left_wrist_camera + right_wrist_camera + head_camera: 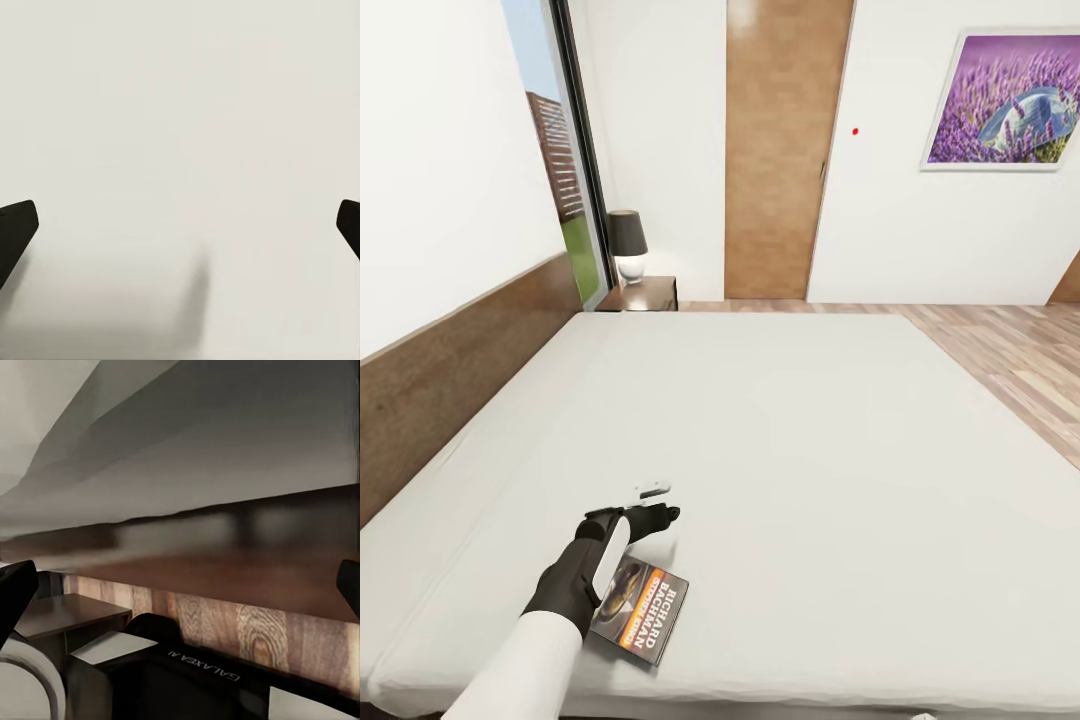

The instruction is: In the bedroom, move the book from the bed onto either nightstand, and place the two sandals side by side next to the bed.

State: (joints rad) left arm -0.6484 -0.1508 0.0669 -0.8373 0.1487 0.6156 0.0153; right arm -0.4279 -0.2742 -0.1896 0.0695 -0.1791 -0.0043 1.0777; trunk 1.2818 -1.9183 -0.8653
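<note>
The book point(641, 610), dark-covered with an orange band and white lettering, lies flat on the bed point(810, 450) near its front edge. My left gripper point(656, 517) hovers over the mattress just beyond the book's far edge, and the wrist covers the book's left side. In the left wrist view the left gripper point(180, 225) is open, with bare mattress point(180, 112) between its black fingertips point(16, 229). My right gripper point(180, 585) is open and low beside the dark wooden bed frame point(225, 577). The sandals are out of view.
A nightstand point(650, 293) with a black-shaded lamp point(627, 243) stands at the bed's far left corner, beside the window point(565, 150). Behind it are a brown door point(780, 150) and a lavender picture point(1005, 100). Plank floor point(1010, 350) runs along the bed's right side.
</note>
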